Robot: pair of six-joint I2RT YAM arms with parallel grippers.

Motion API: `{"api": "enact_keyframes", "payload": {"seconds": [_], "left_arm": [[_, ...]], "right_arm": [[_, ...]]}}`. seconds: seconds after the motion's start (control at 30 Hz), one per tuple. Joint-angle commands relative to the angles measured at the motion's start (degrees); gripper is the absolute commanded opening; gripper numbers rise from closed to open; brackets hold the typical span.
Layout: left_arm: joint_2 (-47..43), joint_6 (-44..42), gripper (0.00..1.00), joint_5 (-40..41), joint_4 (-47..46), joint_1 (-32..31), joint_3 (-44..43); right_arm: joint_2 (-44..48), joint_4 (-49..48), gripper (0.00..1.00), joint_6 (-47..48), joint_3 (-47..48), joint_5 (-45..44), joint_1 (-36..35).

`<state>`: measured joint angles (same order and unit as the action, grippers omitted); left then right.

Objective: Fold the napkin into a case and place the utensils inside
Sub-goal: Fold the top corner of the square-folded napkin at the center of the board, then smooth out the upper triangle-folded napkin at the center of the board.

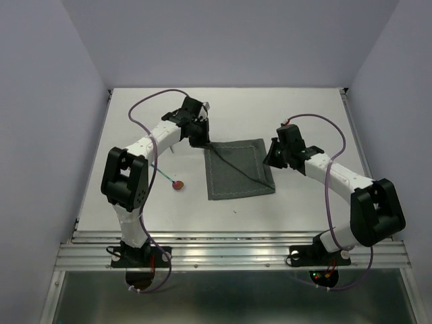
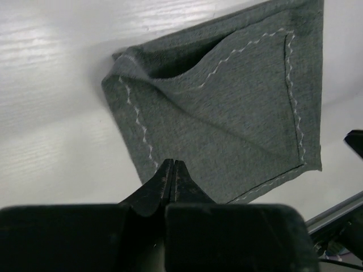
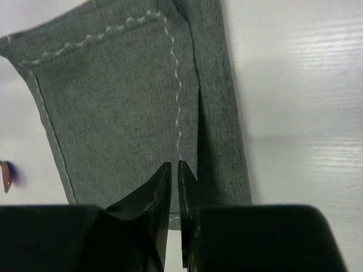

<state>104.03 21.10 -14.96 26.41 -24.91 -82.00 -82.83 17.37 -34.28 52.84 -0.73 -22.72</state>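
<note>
No writing, label, brand, number or sign can be read in any of the views. The napkin point(image 1: 238, 169) is marked only by pale stitching. The white worktop point(image 1: 304, 108) is plain.

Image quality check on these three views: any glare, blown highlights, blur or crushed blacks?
Top external: light is even and soft, the napkin is sharp, and there is a glare streak on the metal rail at the near edge. Left wrist: the table is nearly blown out at upper left, the left gripper is near black and soft, and the napkin is crisp. Right wrist: the table is bright on the right, the red spoon at the left edge is blurred, and the right gripper is dark with little detail.
</note>
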Motion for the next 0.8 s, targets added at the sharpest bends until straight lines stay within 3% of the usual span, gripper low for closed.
{"api": "enact_keyframes", "payload": {"seconds": [0.0, 0.17, 0.37, 0.53, 0.77], "left_arm": [[3.5, 0.0, 0.01, -3.2, -2.1, -0.8, -6.2], [10.6, -0.4, 0.0, -3.1, -1.5, -0.8, -11.0], [16.7, -1.5, 0.0, -1.4, 0.0, -0.8, -14.0], [19.1, -2.1, 0.0, -0.1, 0.8, -0.8, -15.8], [17.7, -2.8, 0.0, 1.3, 2.0, -0.8, -16.7]], "right_arm": [[1.4, 0.5, 0.12, -0.4, -1.5, 5.7, -1.7], [-1.3, -0.3, 0.11, -0.9, -2.7, 8.6, -2.2], [-3.5, -0.8, 0.11, -1.1, -5.5, 2.1, -2.2], [-6.2, -1.5, 0.1, -1.5, -6.9, -3.3, -2.2], [-3.7, -2.1, 0.09, -1.3, -7.2, -3.4, -2.2]]}}
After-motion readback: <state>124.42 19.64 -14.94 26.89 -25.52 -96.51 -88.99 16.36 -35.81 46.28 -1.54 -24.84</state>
